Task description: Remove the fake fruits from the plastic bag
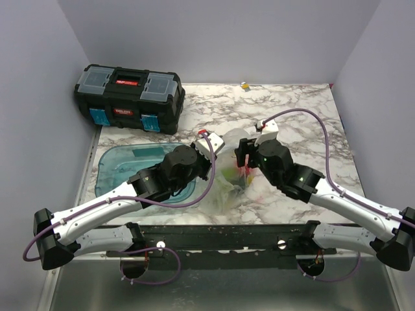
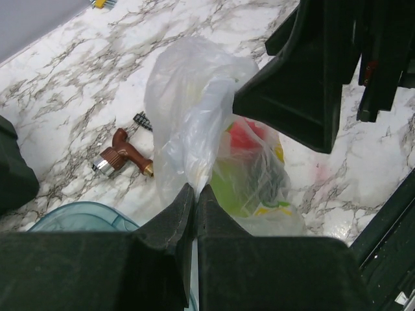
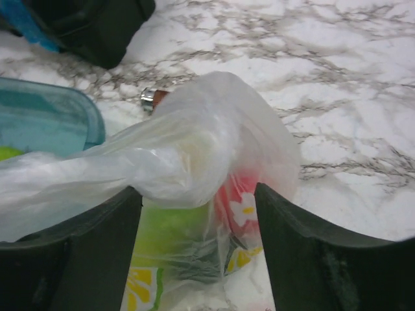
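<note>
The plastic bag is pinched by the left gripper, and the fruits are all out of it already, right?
Not quite. The left gripper does pinch the plastic bag, but the fake fruits are not out: they sit inside it. The left wrist view shows red and green shapes through the clear plastic.

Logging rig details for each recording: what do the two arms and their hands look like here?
Both the left arm and right arm have white links between bulky black joints and black bases. A purple cable loops along each. Small green lights glow on the right arm's black housing. The left hand and right hand have thick, matte black fingers.
</note>
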Tool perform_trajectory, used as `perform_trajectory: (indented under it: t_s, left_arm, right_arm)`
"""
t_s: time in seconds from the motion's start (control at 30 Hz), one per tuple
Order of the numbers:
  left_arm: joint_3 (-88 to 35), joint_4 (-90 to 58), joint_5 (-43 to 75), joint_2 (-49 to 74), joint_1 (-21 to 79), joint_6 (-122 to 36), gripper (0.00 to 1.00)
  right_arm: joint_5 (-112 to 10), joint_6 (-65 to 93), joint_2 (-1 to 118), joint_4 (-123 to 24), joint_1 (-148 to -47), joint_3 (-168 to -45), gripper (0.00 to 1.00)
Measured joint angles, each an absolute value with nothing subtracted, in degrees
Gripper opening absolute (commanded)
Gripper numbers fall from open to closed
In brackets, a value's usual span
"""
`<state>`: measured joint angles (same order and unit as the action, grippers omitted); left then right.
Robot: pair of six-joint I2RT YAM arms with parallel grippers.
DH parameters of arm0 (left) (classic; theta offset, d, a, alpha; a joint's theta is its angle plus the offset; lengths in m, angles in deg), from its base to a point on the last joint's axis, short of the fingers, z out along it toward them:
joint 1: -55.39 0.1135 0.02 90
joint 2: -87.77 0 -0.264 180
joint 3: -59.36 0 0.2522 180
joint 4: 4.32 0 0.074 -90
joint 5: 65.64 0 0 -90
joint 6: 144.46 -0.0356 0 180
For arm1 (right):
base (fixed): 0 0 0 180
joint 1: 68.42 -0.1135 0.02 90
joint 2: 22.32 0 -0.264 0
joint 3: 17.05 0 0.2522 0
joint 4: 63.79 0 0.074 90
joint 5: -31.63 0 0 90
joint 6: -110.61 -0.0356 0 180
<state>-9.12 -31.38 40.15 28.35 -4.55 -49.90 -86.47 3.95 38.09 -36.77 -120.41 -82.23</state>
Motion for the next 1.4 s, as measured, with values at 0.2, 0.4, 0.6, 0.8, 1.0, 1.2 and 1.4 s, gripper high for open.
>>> perform_trajectory:
  t_s: [0.2,0.4,0.6,0.8,1.0,1.2,1.4]
  left_arm:
    - [-9.12,-31.34,39.73,28.35,-4.57,-49.9,0.0]
    - [-9.12,-31.34,39.3,28.35,-4.57,-49.9,0.0]
    - [-9.12,-31.34,39.14,28.35,-4.57,-49.9,0.0]
    - [-9.12,-31.34,38.86,28.35,-4.57,-49.9,0.0]
    - [-9.12,-31.34,38.82,28.39,-4.57,-49.9,0.0]
    - [-9.12,-31.34,38.71,28.74,-4.57,-49.9,0.0]
    - [-9.12,-31.29,38.25,29.9,-4.57,-49.9,0.0]
  right_arm:
    - [-94.8,-0.93,37.89,-39.88,-120.5,-78.73,0.3]
    - [-95.65,-1.47,34.63,-42.37,-120.5,-74.97,0.13]
    - [-89.16,2.97,29.06,-41.38,-120.48,-75.28,0.8]
    - [-76.09,6.92,30.89,-37.87,-120.5,-78.91,0.91]
    - [-76.7,-2.67,36.77,-36.68,-120.54,-81.99,0.81]
    - [-80.11,-11.35,37.43,-37.19,-120.54,-81.07,0.69]
    - [-84.26,-18.17,37.95,-37.54,-120.54,-78.69,0.75]
